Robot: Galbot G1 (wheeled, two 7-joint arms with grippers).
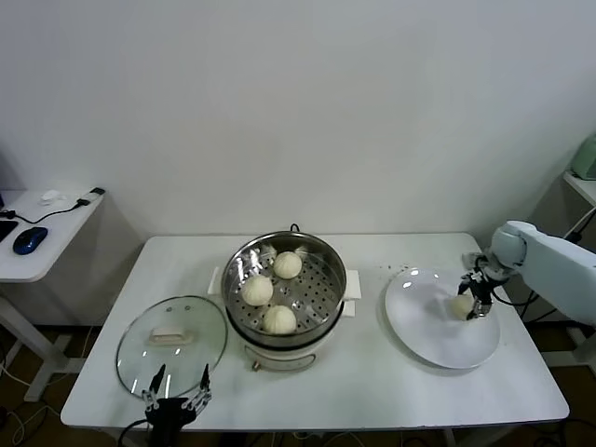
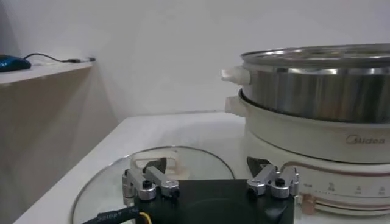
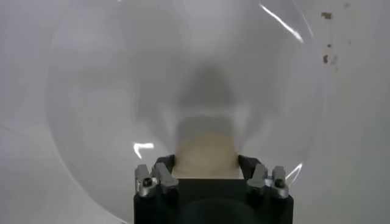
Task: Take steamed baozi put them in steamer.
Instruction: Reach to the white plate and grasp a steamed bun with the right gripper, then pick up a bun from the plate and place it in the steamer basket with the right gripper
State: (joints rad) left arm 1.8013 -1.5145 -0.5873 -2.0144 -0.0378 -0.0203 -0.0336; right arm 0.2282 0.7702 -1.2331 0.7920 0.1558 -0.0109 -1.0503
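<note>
Three cream-white baozi lie on the perforated tray inside the steel steamer at the table's middle. A fourth baozi sits on the white plate at the right. My right gripper is down on the plate, its fingers closing on both sides of this baozi; the bun fills the gap of the right gripper. My left gripper is open and empty over the near edge of the glass lid.
The glass lid with a cream handle lies flat left of the steamer. A side desk with a blue mouse stands at the far left. Small crumbs dot the table beside the plate.
</note>
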